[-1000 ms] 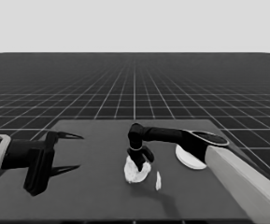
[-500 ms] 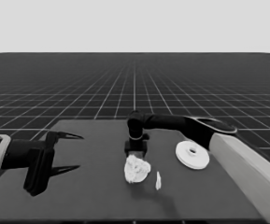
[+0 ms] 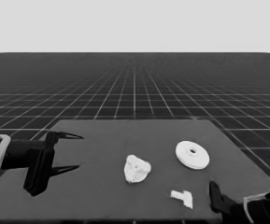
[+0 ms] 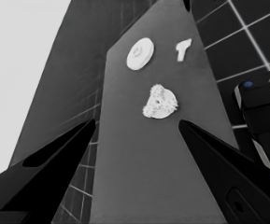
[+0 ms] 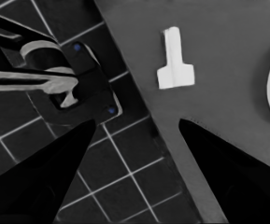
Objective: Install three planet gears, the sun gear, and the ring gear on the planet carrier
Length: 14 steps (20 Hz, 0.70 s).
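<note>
the table [image 3: 102, 186] is seen in the head view with both arms parked. the left gripper [image 3: 69, 151] is held over the table's left end, its two pointed fingers spread apart with nothing between them; the same wide gap is shown in the left wrist view [image 4: 134, 135]. the right gripper [image 3: 216, 196] is found at the lower right corner of the head view, by the table's near right corner. in the right wrist view [image 5: 137, 135] its fingers are seen parted, with nothing gripped, over the table's edge and the floor grid.

near the middle of the table the smaller round part [image 3: 137, 169] is seen with small gears [image 4: 159, 101] set on top of it, their toothed rims shown along its outline. how many gears are seated cannot be told.

the larger round part [image 3: 192, 155] is laid flat to the right of it, apart from it, its raised hub and hole turned up. it is also shown in the left wrist view [image 4: 140, 53].

a thin white piece [image 3: 182, 198] is laid near the table's front edge, between the stack and the right gripper, touching neither [image 5: 174, 60].
</note>
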### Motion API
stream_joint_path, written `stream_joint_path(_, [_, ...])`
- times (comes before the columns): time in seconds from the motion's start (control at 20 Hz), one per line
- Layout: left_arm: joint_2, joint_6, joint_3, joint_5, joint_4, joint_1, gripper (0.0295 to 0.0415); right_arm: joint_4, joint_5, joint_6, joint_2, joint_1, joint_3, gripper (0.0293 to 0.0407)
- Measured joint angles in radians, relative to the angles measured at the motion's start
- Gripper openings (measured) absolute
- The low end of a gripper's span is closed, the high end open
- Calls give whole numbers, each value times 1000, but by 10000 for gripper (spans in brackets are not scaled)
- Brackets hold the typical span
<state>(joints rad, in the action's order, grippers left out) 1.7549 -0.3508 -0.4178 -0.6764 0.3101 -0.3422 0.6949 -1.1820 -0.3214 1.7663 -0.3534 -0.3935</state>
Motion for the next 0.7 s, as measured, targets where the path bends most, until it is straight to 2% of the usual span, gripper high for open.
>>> stream_joint_path(0.05, [0, 0, 0, 0, 0, 0, 385, -481, -50, -190, 133, 342, -322, 395])
stream_joint_path(0.1, [0, 0, 0, 0, 0, 0, 385, -603, -141, -256, 289, 454, -690, 393])
stream_joint_path(0.15, [0, 0, 0, 0, 0, 0, 385, -625, -207, -277, 415, 454, -960, 389])
stream_joint_path(0.25, [0, 0, 0, 0, 0, 0, 385, -637, -271, -254, 574, 445, -1293, 385])
stream_joint_path(0.45, [0, 0, 0, 0, 0, 0, 385, -639, -299, -208, 681, 439, -1516, 385])
stream_joint_path(0.5, [0, 0, 0, 0, 0, 0, 385, -639, -301, -204, 689, 439, -1532, 385])
stream_joint_path(0.6, [0, 0, 0, 0, 0, 0, 385, -585, -199, -171, 729, 324, -1615, 385])
stream_joint_path(0.7, [0, 0, 0, 0, 0, 0, 385, -573, -163, -149, 756, 282, -1669, 385])
